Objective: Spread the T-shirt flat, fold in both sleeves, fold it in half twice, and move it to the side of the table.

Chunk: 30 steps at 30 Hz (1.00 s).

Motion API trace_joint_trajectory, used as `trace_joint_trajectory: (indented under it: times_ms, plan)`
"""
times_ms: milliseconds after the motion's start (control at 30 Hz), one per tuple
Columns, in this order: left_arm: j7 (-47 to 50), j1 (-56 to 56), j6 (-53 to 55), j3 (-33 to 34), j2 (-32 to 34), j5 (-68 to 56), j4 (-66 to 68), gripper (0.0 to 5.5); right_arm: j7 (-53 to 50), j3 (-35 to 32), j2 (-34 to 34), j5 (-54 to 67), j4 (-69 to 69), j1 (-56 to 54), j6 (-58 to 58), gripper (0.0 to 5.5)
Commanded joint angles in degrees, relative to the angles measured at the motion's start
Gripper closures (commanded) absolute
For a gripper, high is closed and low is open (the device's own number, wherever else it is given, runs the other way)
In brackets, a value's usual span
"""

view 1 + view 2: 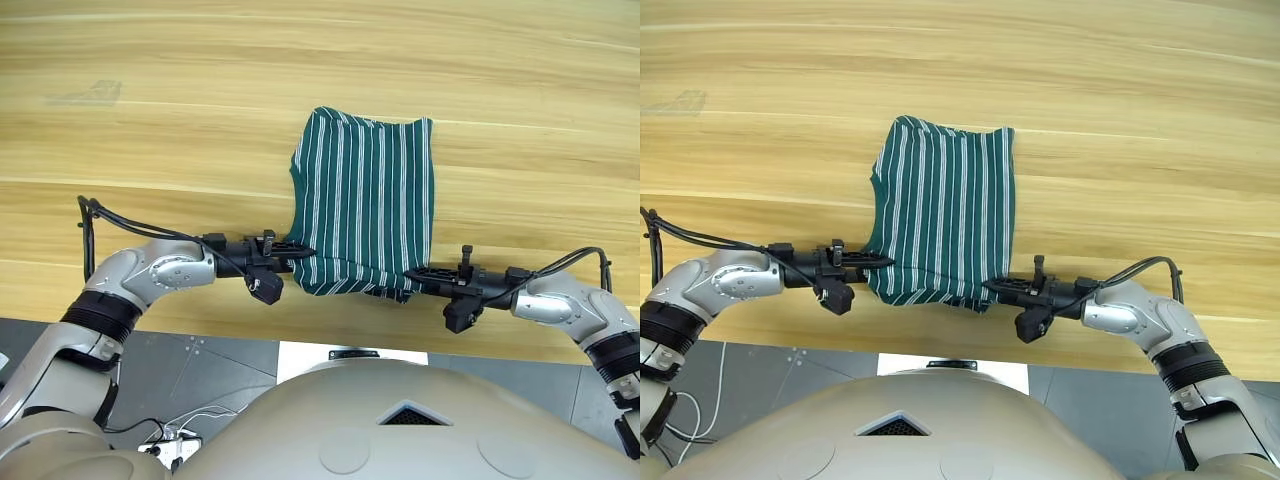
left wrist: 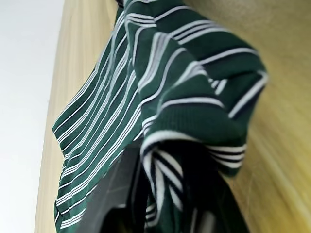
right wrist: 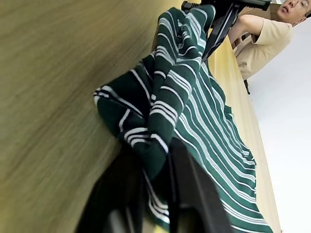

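— What is held nearest, at the near edge of the table (image 1: 180,120)?
— The near left corner of the T-shirt (image 1: 365,195) is pinched by the left gripper (image 1: 300,252), its jaws closed on the cloth. The near right corner is clamped likewise by the right gripper (image 1: 412,272).
— And farther out?
— The green, white-striped shirt is laid folded on the wood, its far edge rested flat.

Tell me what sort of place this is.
Probably a robot lab or test room: a long wood table bearing a T-shirt, a grey floor with loose cables, and a bare white wall.
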Motion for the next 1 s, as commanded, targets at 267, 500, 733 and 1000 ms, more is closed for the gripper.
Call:
trace_joint_trajectory:
  times_ms: [267,500,733,1000]
  plan:
    - [-6.2,4.2,3.1,-5.0,-0.9,5.0,5.9,5.37,1.1,0.1,0.2,-1.8,2.7,-4.3,-0.7,5.29]
    - [-8.1,9.3,6.4,-3.8,-2.2,-7.0,-1.7,5.43,0.7,-0.4,1.3,1.9,-0.4,-2.6,-0.3,5.30]
    - [-8.8,25.7,12.0,-1.2,4.9,-16.0,-22.6,5.43,8.0,-1.0,-8.9,13.7,-15.8,11.6,5.2,5.30]
    - [-10.0,26.4,16.1,3.7,2.0,-20.5,-21.8,5.43,10.8,-3.1,-8.1,19.4,-20.8,11.8,11.4,5.30]
